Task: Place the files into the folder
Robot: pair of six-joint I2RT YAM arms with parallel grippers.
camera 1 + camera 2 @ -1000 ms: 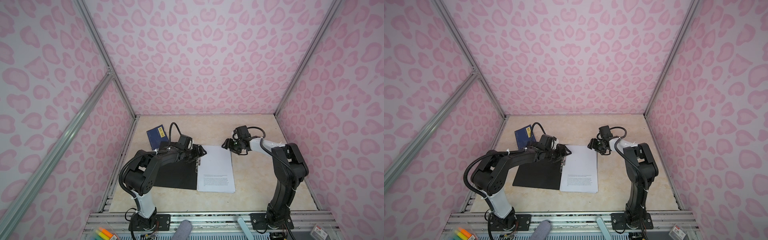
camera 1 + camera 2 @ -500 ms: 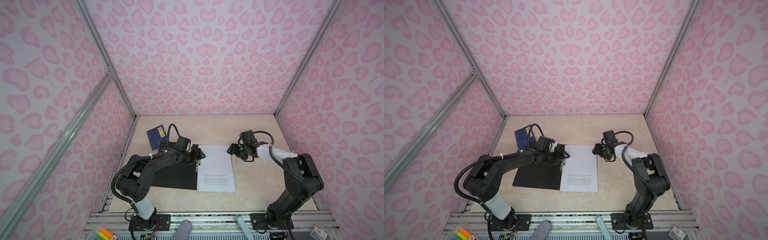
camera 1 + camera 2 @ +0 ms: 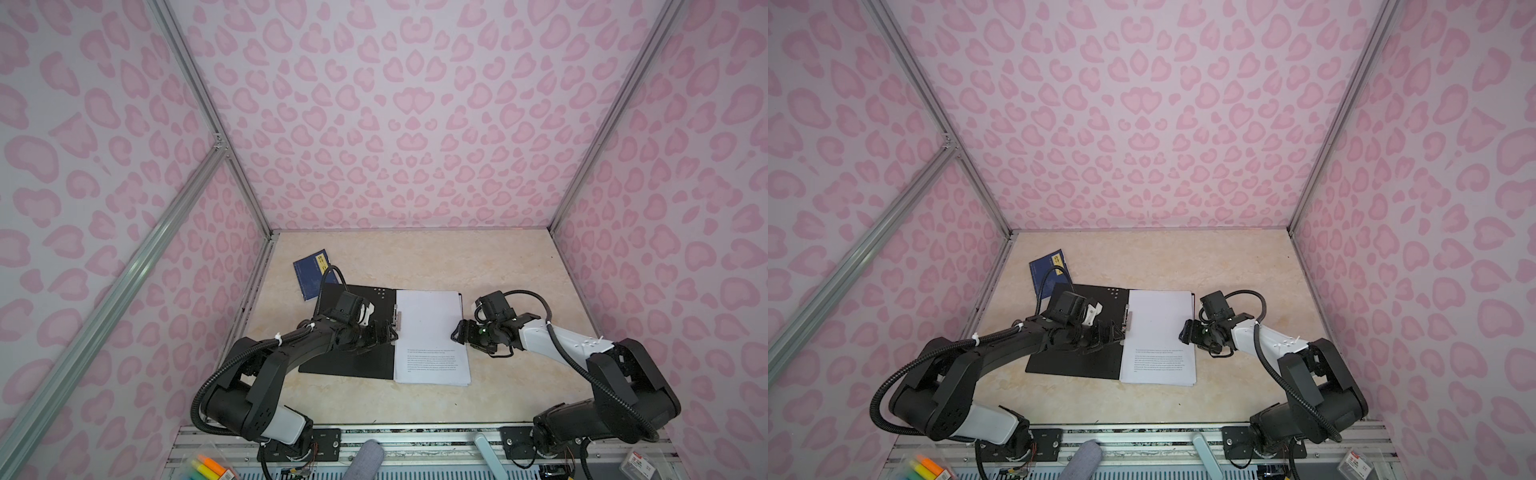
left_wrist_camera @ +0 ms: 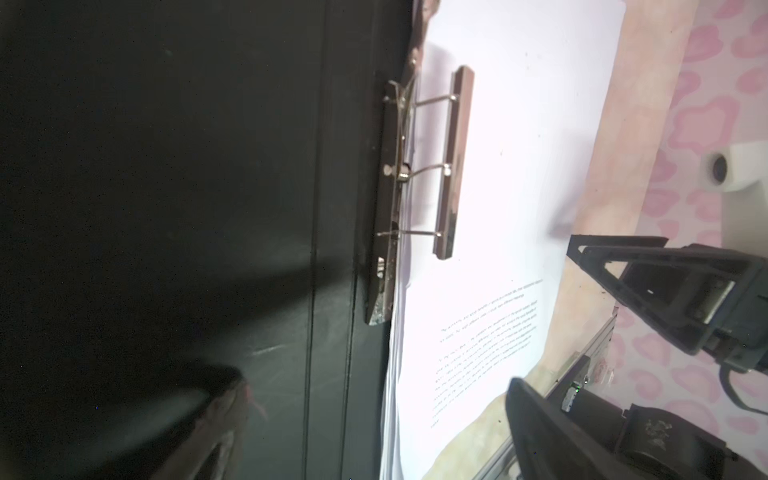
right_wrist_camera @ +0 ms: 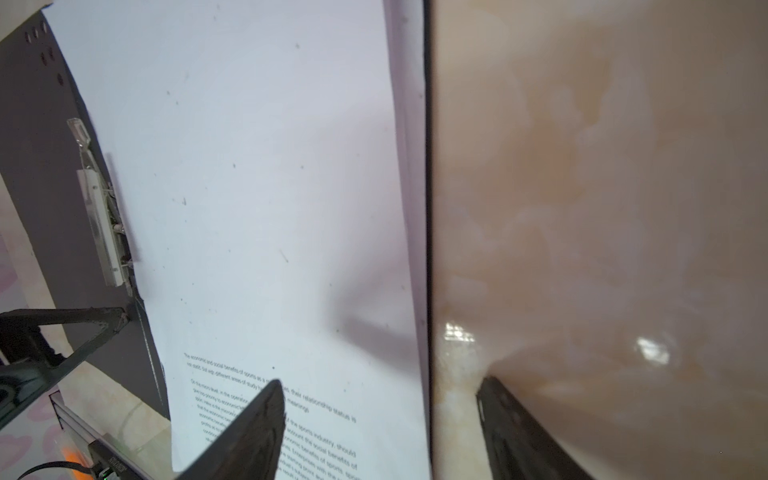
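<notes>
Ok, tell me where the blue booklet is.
In both top views the blue booklet lies flat at the table's far left, just behind the far left corner of the open folder.

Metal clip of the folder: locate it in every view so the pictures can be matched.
In a top view: metal clip on the folder's fold, beside the files.
In a top view: same fold.
Left wrist: mid-picture, its bar over the files.
Right wrist: beyond the files' far edge.
Shared landmark: printed text block, in all four.
</notes>
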